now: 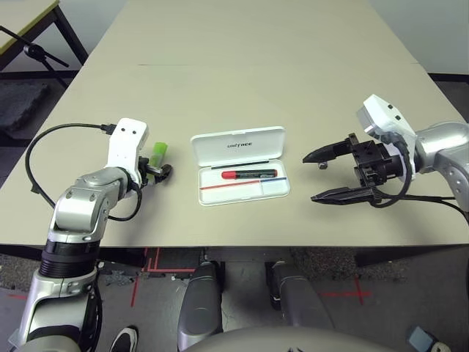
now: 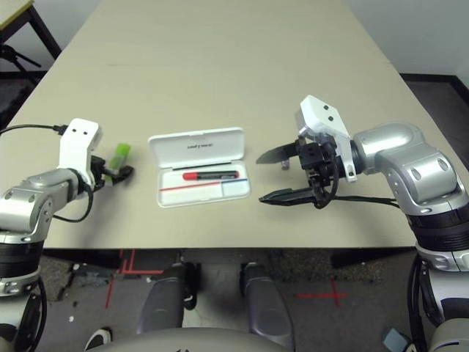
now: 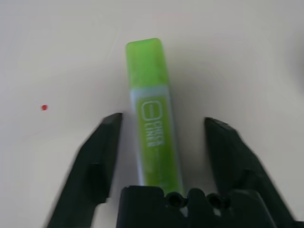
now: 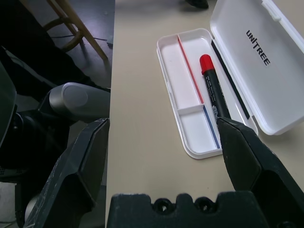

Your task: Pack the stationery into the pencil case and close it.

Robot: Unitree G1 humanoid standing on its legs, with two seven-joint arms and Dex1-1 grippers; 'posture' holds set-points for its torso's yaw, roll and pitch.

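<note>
Left fingers straddling the green highlighter, case open and waiting

Pencil case lying lid-back at frame centre on the tabletop, red marker already in its long compartment, so ready to take the rest. Highlighter flat at centre left of the head view, just left of the case, lined up lengthwise between the left gripper fingers: spread to either side, a gap showing on both, not yet clamped, probably set for a pinch across the barrel. Right gripper parked at centre right above the tabletop, pointing at the case, fingers wide apart and holding nothing, likely waiting to shut the lid
</note>
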